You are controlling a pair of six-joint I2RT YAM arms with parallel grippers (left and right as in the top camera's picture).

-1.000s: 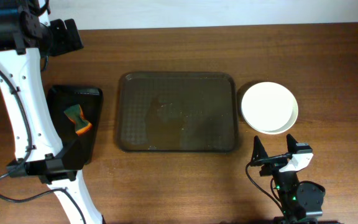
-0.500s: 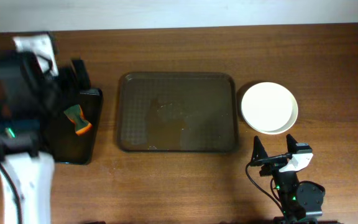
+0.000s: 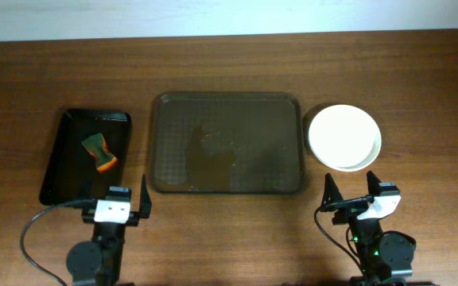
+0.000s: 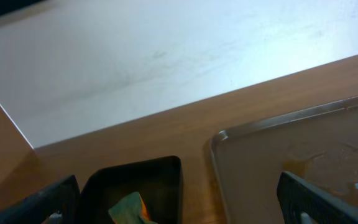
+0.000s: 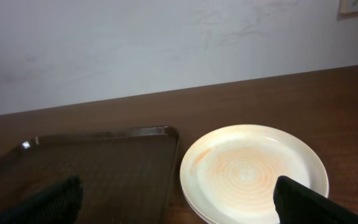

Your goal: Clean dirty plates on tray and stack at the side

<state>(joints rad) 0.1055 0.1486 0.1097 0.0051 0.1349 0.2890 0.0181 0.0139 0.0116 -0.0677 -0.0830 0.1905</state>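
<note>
black tray (image 3: 58, 163) holding a sponge (image 3: 98, 152), brown tray (image 3: 227, 111) just smears, plates (image 3: 344, 137) stacked beside it, top one faintly orange-ringed, my left gripper (image 3: 119, 197) and right gripper (image 3: 350, 191) both wide

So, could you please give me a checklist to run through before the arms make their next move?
1. The tray carries nothing: ok, only smears remain.
2. The plates are stacked right of the tray: ok.
3. The top plate is clean: not ok, faint orange smear.
4. The sponge lies in the black tray: ok.
5. The left gripper has its jaws open and empty: ok.
6. The right gripper has its jaws open and empty: ok.
</note>
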